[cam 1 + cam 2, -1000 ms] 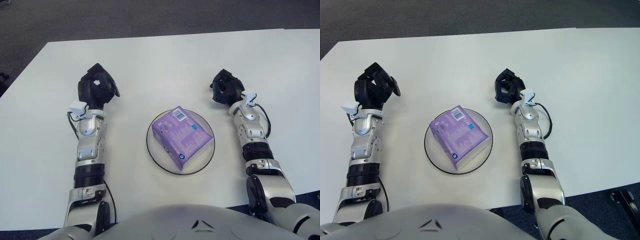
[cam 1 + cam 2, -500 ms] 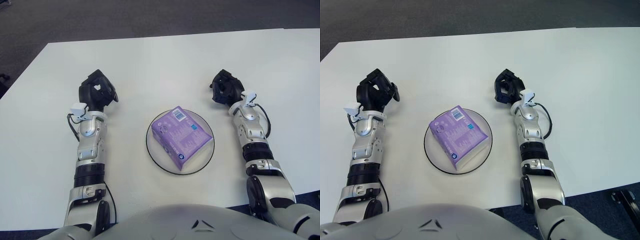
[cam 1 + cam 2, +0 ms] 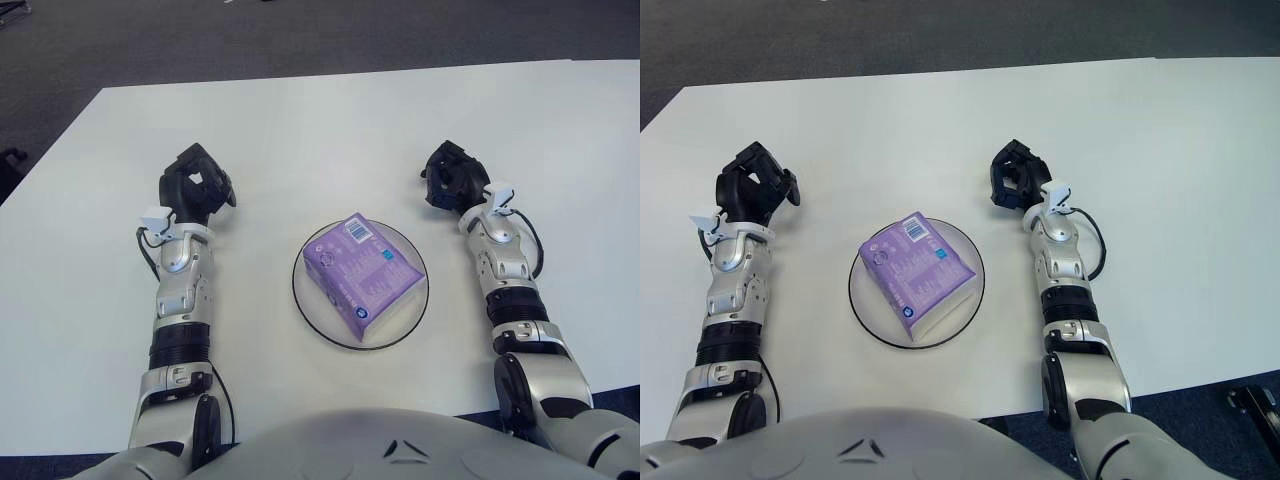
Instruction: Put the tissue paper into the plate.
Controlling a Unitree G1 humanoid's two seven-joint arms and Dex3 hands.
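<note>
A purple pack of tissue paper (image 3: 364, 271) lies in a clear round plate (image 3: 310, 310) with a dark rim, in the middle of the white table just before me. My left hand (image 3: 195, 187) rests on the table to the left of the plate, fingers curled and empty. My right hand (image 3: 448, 178) rests to the right of the plate, a little beyond it, fingers curled and empty. Neither hand touches the pack or the plate.
The white table (image 3: 330, 130) stretches far beyond the plate; its back edge meets a dark carpeted floor (image 3: 300, 35). The table's left corner (image 3: 100, 92) is cut off at an angle.
My left hand has drawn back a little toward me and has come down slightly. The right hand, the pack and the plate have not moved.
</note>
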